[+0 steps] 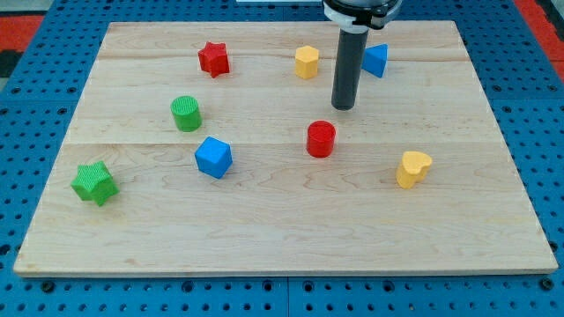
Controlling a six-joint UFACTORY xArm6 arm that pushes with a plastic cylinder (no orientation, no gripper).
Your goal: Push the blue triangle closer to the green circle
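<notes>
The blue triangle (376,60) lies near the view's top, right of centre, partly hidden behind my rod. The green circle (186,114) stands at the view's left of centre. My tip (344,107) rests on the wooden board (282,220), below and a little left of the blue triangle, apart from it. The tip is above and just right of the red circle (321,139). The green circle is far to the tip's left.
A yellow hexagon-like block (306,62) sits left of the rod near the top. A red star (213,58) is at the top left. A blue cube (213,157), a green star (93,182) and a yellow heart (412,168) lie lower down.
</notes>
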